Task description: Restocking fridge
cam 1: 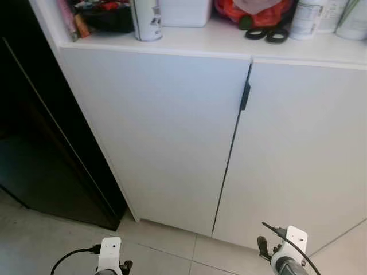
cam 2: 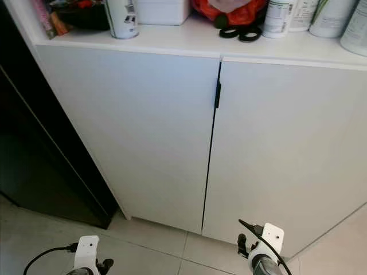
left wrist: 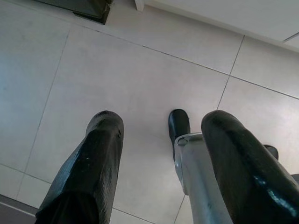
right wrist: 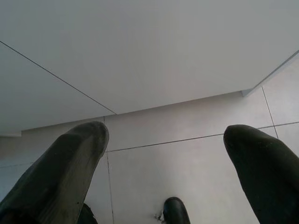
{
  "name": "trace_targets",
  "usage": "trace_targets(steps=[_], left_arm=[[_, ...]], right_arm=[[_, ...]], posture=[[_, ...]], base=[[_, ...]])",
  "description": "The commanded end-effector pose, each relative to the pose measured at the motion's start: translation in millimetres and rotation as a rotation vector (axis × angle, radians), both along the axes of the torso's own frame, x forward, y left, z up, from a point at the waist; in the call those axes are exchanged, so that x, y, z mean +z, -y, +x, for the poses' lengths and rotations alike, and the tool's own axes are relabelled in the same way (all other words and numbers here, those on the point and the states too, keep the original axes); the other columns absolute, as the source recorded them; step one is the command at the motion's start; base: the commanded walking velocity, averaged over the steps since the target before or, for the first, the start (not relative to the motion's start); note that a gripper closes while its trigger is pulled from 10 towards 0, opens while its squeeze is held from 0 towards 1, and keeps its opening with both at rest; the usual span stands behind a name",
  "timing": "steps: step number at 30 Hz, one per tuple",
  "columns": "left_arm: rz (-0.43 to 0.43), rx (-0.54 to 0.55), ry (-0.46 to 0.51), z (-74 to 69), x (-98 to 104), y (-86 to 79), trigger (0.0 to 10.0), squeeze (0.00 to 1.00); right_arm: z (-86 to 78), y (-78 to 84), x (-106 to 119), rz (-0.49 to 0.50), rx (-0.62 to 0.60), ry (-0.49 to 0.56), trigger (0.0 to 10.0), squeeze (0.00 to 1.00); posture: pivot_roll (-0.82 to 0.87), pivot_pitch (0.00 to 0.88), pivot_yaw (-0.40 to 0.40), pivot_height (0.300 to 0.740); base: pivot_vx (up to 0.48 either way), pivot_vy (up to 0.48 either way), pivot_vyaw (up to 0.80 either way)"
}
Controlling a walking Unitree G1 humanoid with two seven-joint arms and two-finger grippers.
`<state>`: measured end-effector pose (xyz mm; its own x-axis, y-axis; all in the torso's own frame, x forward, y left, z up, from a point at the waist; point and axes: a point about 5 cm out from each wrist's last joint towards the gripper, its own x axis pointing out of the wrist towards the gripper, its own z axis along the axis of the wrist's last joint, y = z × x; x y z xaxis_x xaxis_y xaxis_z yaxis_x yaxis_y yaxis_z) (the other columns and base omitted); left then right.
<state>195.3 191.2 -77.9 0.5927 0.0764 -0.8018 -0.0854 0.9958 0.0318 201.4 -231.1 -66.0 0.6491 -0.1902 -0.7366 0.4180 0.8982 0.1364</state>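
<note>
A tall black glossy appliance front [cam 1: 34,143] stands at the left, beside a white two-door cabinet [cam 1: 172,132] with a small black handle [cam 1: 245,94] at the door seam. Both arms hang low near the floor; their white wrist mounts show at the left [cam 1: 109,255] and the right [cam 1: 289,249]. My left gripper [left wrist: 163,123] is open over pale floor tiles, nothing between its fingers. My right gripper [right wrist: 168,135] is open too, pointing at the cabinet's base and the tiles.
The cabinet top carries a white can [cam 1: 147,20], a white box [cam 1: 183,11], a red bag [cam 1: 252,11], black scissors [cam 1: 267,34] and white bottles [cam 1: 309,20]. Pale tile floor [cam 1: 172,252] lies in front. My black foot [left wrist: 179,128] rests on it.
</note>
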Motion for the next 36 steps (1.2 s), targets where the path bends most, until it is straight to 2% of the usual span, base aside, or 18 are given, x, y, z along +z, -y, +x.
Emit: trace_targets(steps=[1, 9, 20, 25, 36], left_arm=[[0.004, -0.001, -0.024, -4.3, -2.0, -3.2, 10.0, 0.0], [-0.004, -0.007, -0.026, -4.8, -2.4, -2.6, 10.0, 0.0], [-0.008, -0.006, -0.027, -5.2, -2.6, -2.4, 10.0, 0.0], [-0.008, -0.008, -0.027, -5.3, -2.7, -2.2, 10.0, 0.0], [-0.012, -0.005, -0.028, -5.4, -2.7, -2.0, 10.0, 0.0]], right_arm=[[-1.3, -1.9, -1.4, 0.007, -0.005, -0.009, 10.0, 0.0], [-2.2, -1.6, -1.9, 0.004, -0.011, -0.014, 10.0, 0.0], [-2.7, -1.7, -2.2, 0.005, -0.018, -0.016, 10.0, 0.0], [-2.8, -1.5, -2.2, 0.003, -0.009, -0.017, 10.0, 0.0], [-3.0, -1.1, -2.3, -0.004, -0.007, -0.024, 10.0, 0.0]], posture=[[-0.09, 0.0, 0.053, 0.74], [-0.09, 0.0, 0.051, 0.74], [-0.09, 0.0, 0.051, 0.74], [-0.09, 0.0, 0.05, 0.74], [-0.09, 0.0, 0.048, 0.74]], base=[[0.0, 0.3, 0.0], [0.0, 0.305, 0.0], [0.0, 0.042, 0.0], [0.0, 0.0, -0.65], [0.0, 0.0, 0.0]])
